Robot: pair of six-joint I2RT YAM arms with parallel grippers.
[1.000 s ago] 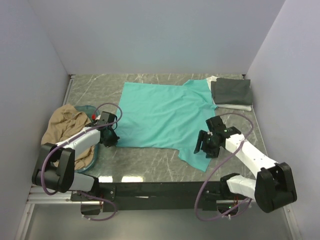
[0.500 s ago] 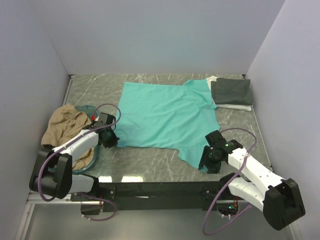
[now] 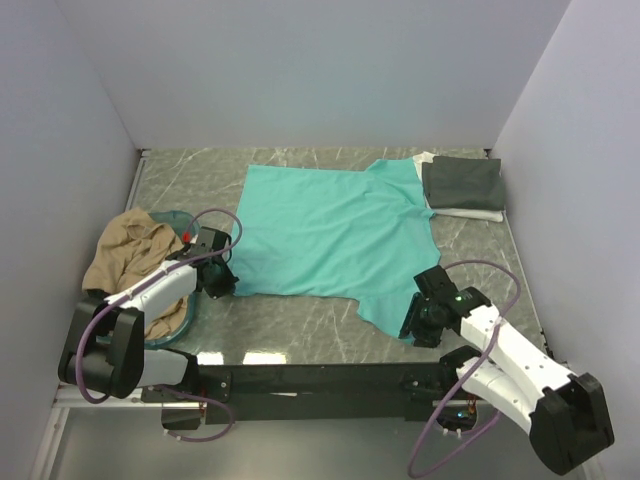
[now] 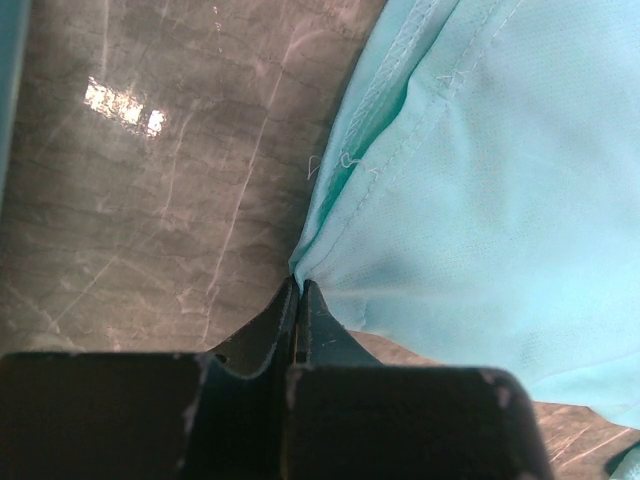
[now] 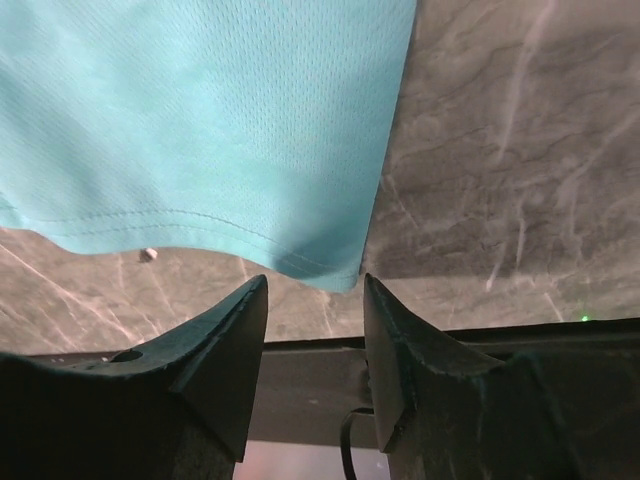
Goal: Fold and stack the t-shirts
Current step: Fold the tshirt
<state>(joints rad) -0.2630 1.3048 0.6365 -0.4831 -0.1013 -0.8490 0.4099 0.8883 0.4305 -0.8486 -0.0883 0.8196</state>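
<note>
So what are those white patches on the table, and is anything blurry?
Top view: glare on the glossy table near its front edge. Left wrist view: similar glare. Right wrist view: teal-green t-shirt weave sharp; the right tool, near the lens, dark and soft.

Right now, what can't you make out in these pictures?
- Top view: white t-shirt, mostly hidden under the dark grey t-shirt.
- Top view: basket, largely covered by the tan t-shirt.
- Right wrist view: teal t-shirt cut off by the frame; only one corner shows.
</note>
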